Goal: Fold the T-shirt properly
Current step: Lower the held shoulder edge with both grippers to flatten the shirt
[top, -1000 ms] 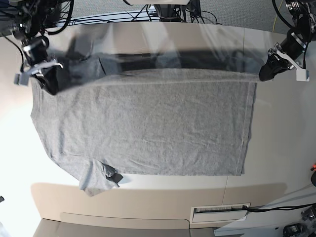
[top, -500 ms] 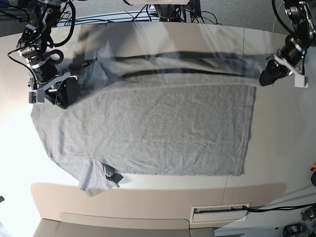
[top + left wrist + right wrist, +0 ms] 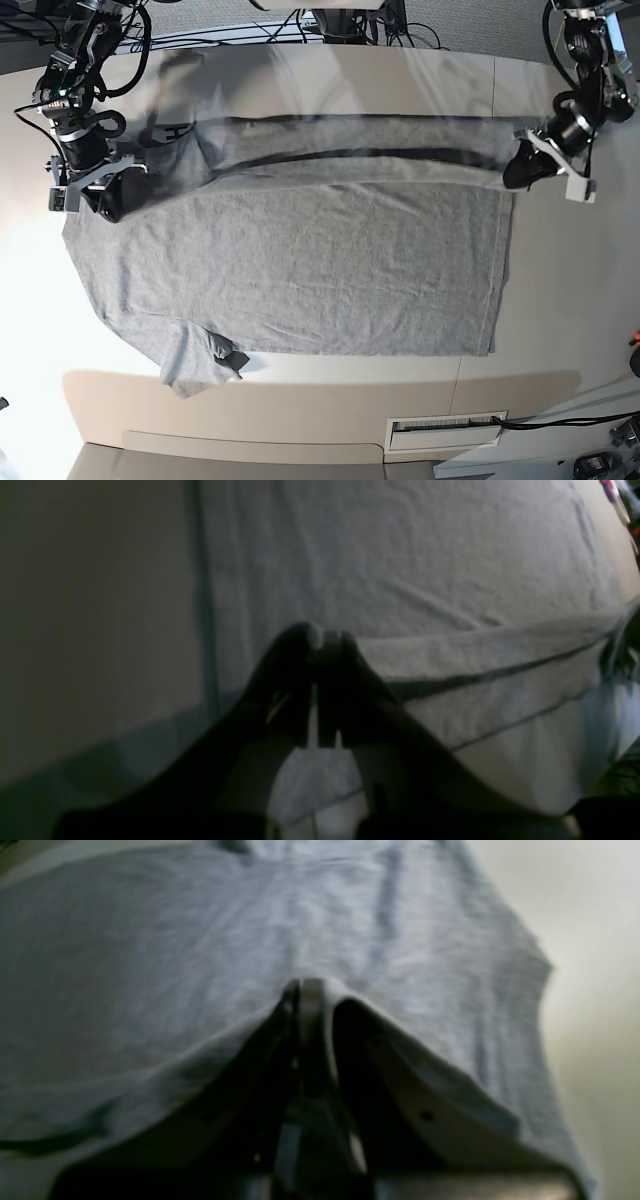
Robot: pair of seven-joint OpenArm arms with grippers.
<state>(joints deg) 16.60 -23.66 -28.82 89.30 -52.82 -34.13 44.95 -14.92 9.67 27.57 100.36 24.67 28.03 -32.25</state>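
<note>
At about nine o'clock in the base view, the right gripper (image 3: 108, 203) has its dark jaws pressed together on the shoulder end of the large heather-grey short-sleeved cotton T-shirt (image 3: 300, 270), lifting that corner off the pale beige tabletop (image 3: 560, 300). In the right wrist view the right gripper (image 3: 306, 985) shows its fingers closed, with grey cloth draped over both sides of the tips and falling away toward four o'clock. Moving rightward across the base view, the T-shirt lies spread flat over the middle of the tabletop, one short sleeve (image 3: 195, 360) folded and bunched at about seven o'clock near the front edge, while the far edge of the cloth is raised in a blurred, stretched band running from ten o'clock to two o'clock between the two arms. At about three o'clock, the left gripper (image 3: 522, 170) pinches the hem corner of that raised edge. The left wrist view shows the left gripper (image 3: 322, 640) with its fingers shut tight, the folded hem stretching off toward three o'clock above the flat layer.
</note>
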